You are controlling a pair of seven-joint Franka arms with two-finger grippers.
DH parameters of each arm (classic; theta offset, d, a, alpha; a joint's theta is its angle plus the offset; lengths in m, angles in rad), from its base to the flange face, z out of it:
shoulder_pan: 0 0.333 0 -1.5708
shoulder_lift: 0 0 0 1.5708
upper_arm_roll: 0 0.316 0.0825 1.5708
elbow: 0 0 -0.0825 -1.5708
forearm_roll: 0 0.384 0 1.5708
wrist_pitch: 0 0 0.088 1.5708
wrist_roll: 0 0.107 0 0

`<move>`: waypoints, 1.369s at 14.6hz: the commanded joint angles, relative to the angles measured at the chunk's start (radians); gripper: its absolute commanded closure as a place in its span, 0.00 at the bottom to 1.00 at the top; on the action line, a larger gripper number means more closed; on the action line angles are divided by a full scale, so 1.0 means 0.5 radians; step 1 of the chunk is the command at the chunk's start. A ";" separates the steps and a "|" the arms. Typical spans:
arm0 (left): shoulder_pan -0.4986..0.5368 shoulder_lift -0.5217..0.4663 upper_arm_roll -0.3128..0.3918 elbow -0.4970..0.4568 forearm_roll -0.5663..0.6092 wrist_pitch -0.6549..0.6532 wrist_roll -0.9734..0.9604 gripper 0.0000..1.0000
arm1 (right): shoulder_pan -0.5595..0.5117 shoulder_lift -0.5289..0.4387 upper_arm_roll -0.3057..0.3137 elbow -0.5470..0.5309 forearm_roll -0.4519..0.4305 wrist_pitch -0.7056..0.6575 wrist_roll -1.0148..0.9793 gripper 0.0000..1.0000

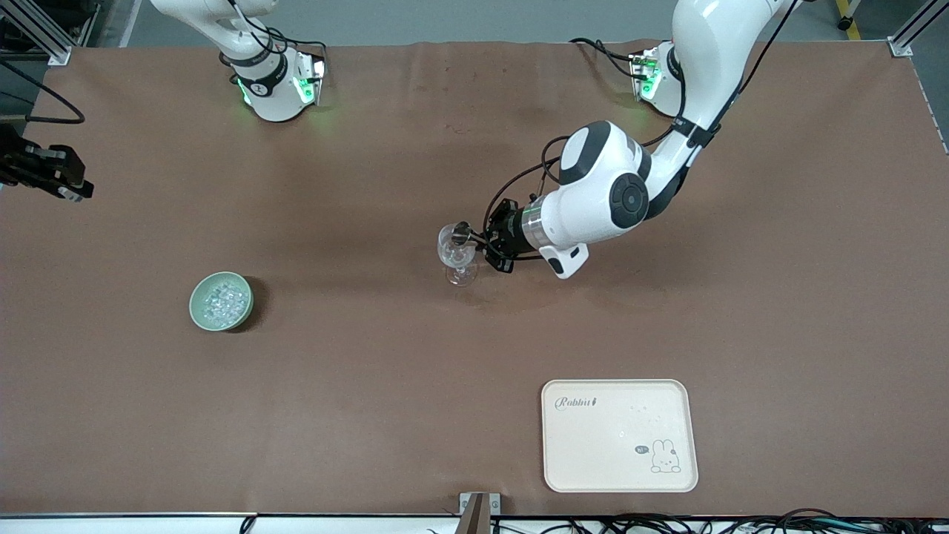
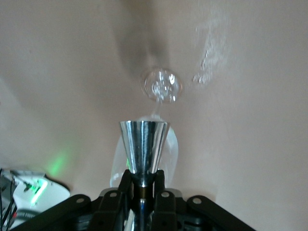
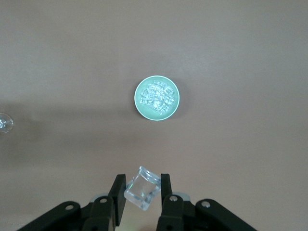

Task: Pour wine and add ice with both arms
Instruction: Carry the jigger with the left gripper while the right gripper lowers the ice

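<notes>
The left gripper's [image 1: 480, 242] jaws are closed on the stem of a small shiny steel measuring cup [image 2: 144, 144], tipped mouth-down over the rim of a clear stemmed wine glass [image 1: 457, 256]. The right gripper's [image 3: 143, 192] jaws are closed on one clear ice cube [image 3: 142, 188], held in the air high over the table near the right arm's end.

The brown cloth-covered table [image 1: 371, 408] carries everything. A cream rectangular tray [image 1: 619, 435] with a rabbit print lies well apart from the left gripper, nearer the front camera. A pale green round bowl [image 1: 221, 300] heaped with small glassy ice lumps [image 1: 222, 298] sits well below the right gripper's jaws, toward the right arm's end. The wine glass stands directly under the steel cup; no wine can be seen in the glass.

Risks, as I judge them: the cup's lip hangs very close to the glass rim, so a sideways nudge could topple the glass. The cube looks pinched at a corner, askew, and may slip out during transfer.
</notes>
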 commanded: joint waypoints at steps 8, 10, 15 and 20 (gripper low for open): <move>0.434 0.161 -0.018 0.281 -0.642 -0.144 0.672 0.99 | 0.631 -0.031 0.005 -0.124 0.022 0.161 0.711 0.96; 0.566 0.247 -0.018 0.394 -0.753 -0.230 0.761 0.99 | 0.815 -0.018 0.002 -0.145 0.019 0.253 0.920 0.96; 0.855 0.510 -0.018 0.618 -0.977 -0.267 1.006 0.99 | 1.278 0.230 0.002 -0.142 0.009 0.556 1.444 0.97; 1.042 0.835 0.000 0.821 -1.103 -0.245 1.236 0.99 | 1.540 0.497 0.002 -0.127 -0.009 0.875 1.733 0.97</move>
